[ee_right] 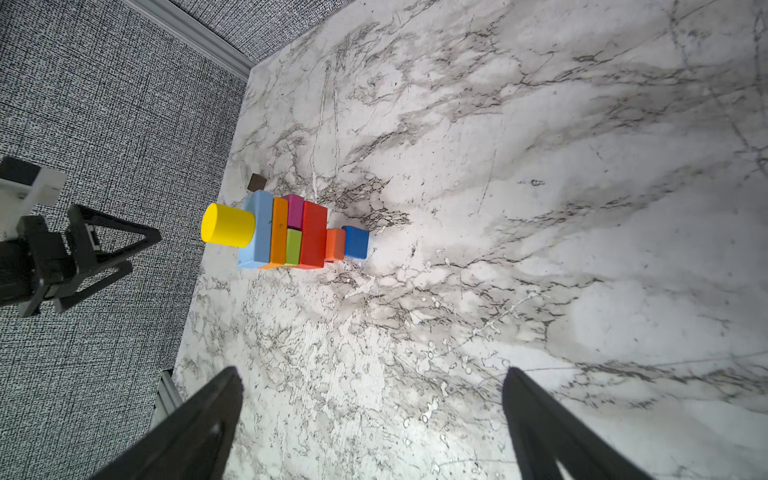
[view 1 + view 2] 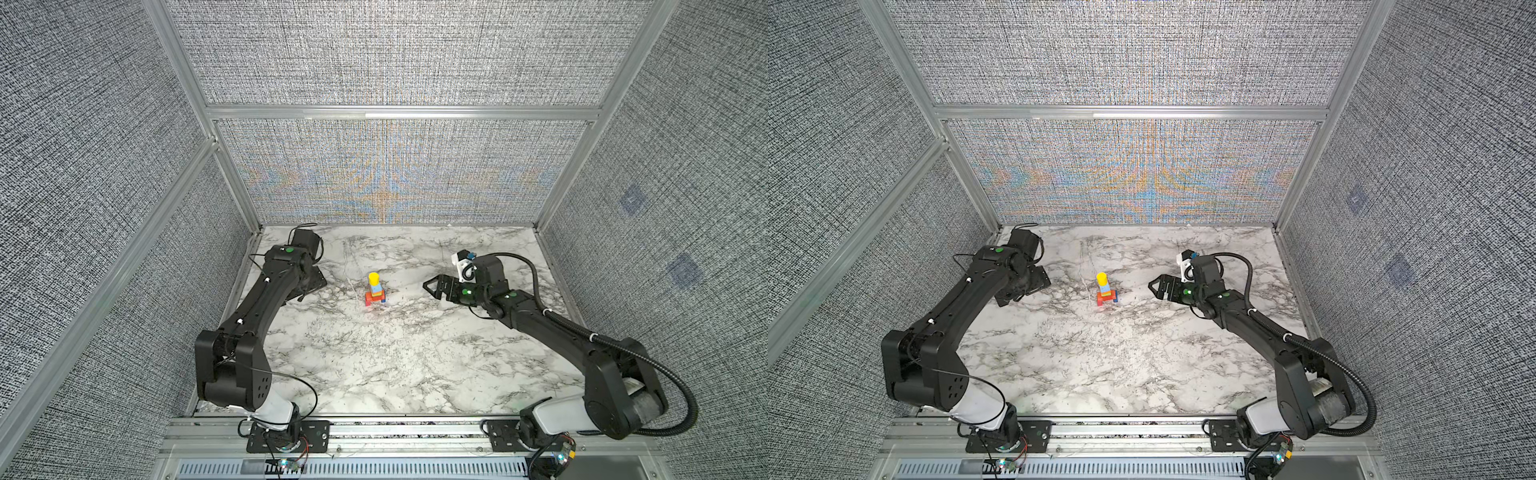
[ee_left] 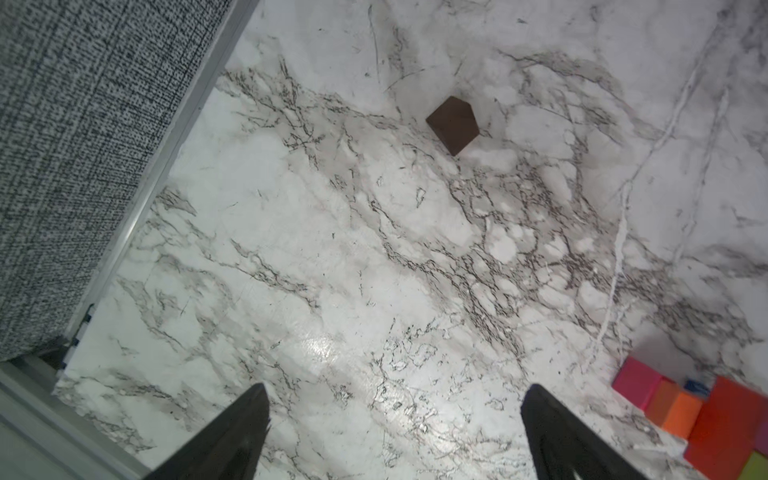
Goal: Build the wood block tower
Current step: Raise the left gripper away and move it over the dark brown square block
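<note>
Brown block [image 3: 453, 124] lies well apart from the half-cropped tower [image 3: 723, 415].

We note: tower [image 2: 375, 291] mid-frame on table [image 2: 374, 365]; lone block [image 3: 453, 124] on table, apart from it; right gripper [image 2: 429, 286] to tower's right.

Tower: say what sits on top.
A yellow cylinder tops the tower, resting on a light blue block. The brown block lies apart on the table. Part of the tower is hidden from view.
</note>
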Robot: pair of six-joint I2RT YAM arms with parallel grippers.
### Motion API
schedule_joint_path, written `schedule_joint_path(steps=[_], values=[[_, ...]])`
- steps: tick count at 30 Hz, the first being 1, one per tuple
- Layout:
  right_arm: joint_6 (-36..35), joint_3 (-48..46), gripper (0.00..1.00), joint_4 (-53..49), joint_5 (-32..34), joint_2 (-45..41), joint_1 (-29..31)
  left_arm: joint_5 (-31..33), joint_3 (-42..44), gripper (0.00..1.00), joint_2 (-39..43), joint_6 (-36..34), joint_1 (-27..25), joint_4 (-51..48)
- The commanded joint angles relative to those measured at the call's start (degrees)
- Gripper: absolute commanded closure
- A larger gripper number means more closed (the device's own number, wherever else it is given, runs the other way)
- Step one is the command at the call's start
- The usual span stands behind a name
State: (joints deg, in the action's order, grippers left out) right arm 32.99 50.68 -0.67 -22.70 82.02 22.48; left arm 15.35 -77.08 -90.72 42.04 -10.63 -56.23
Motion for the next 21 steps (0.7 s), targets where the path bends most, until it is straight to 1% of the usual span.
schedule_joint_path(steps=[1, 3, 6, 9, 18, 21], values=[[-0.04, -0.01, 0.01, 0.71, 0.13, 0.74, 0.02, -1.53, 1.07, 0.05, -2.07, 3.7, 2.04, 5.69], [0.05, -0.05, 0.01, 1.09, -0.3, 1.19, -0.01, -3.04, 1.29, 0.07, -4.46, 4.89, 3.75, 7.2], [-0.01, 0.21, 0.01, 1.09, -0.66, 1.88, -0.13, -5.11, 1.08, 0.12, -7.95, 6.65, 5.69, 9.28], [-0.04, 0.31, 0.01, 1.28, -0.77, 2.43, -0.1, -6.11, 0.09, 0.14, -11.38, 7.59, 6.63, 11.3], [-0.43, 1.0, 0.01, 0.9, -1.3, 3.85, -0.45, -4.75, -9.73, 0.15, -23.88, 9.62, 7.96, 10.31], [-0.41, 0.97, 0.01, 0.84, -1.61, 3.73, -0.82, -4.28, -11.95, 0.16, -26.52, 9.88, 8.68, 10.25]])
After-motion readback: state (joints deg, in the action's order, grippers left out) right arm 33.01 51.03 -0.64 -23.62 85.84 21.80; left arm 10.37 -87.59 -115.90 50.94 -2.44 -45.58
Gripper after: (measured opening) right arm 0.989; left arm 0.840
